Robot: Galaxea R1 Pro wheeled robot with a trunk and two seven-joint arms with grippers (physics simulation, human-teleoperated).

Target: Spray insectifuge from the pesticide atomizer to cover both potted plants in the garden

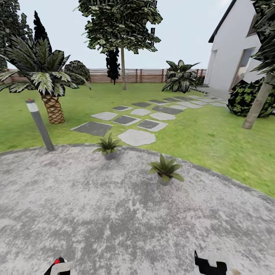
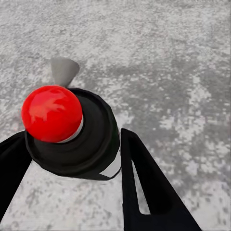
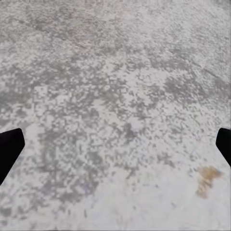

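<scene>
Grey pots (image 1: 109, 155) (image 1: 164, 180) hold green plants; left claw (image 2: 72, 159) clamps atomizer (image 2: 72, 139), right claw (image 3: 115, 144) spread.

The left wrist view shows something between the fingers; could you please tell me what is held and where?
The left hand holds the pesticide atomizer by its dark body just below the red-knobbed top, one finger on each side. The right hand is open, holding nothing.

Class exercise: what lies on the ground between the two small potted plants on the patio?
Nothing: in the head view only bare mottled patio paving separates the farther potted plant from the nearer potted plant.
</scene>
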